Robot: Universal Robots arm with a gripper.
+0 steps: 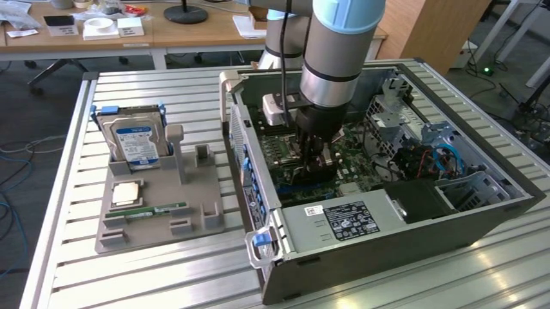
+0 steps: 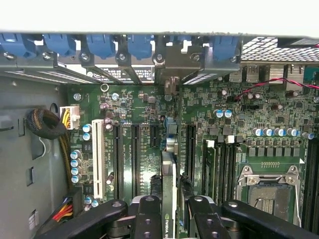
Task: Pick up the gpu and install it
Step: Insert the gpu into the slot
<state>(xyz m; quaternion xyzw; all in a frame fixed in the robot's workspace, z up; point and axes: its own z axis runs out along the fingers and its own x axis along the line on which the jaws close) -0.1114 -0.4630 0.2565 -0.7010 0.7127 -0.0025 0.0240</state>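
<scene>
My gripper [image 1: 313, 172] reaches down into the open computer case [image 1: 387, 244], just above the green motherboard [image 1: 361, 161]. In the wrist view the gripper [image 2: 170, 185] is shut on the gpu [image 2: 168, 164], a thin dark card seen edge-on between the two black fingers [image 2: 148, 219]. The card stands upright over the motherboard [image 2: 134, 114], in line with the long black expansion slots [image 2: 135, 154]. Its silvery bracket end [image 2: 170, 85] points at the case's rear slot openings under the blue clips [image 2: 139, 47]. Whether the card sits fully in a slot I cannot tell.
On the exterior view's left a grey holder tray [image 1: 206, 193] carries an upright hard drive [image 1: 136, 138], a processor chip [image 1: 127, 192] and a green memory stick [image 1: 159, 210]. The case holds a power supply [image 1: 339, 222], cable bundles [image 2: 47, 124] and an empty processor socket [image 2: 271, 191].
</scene>
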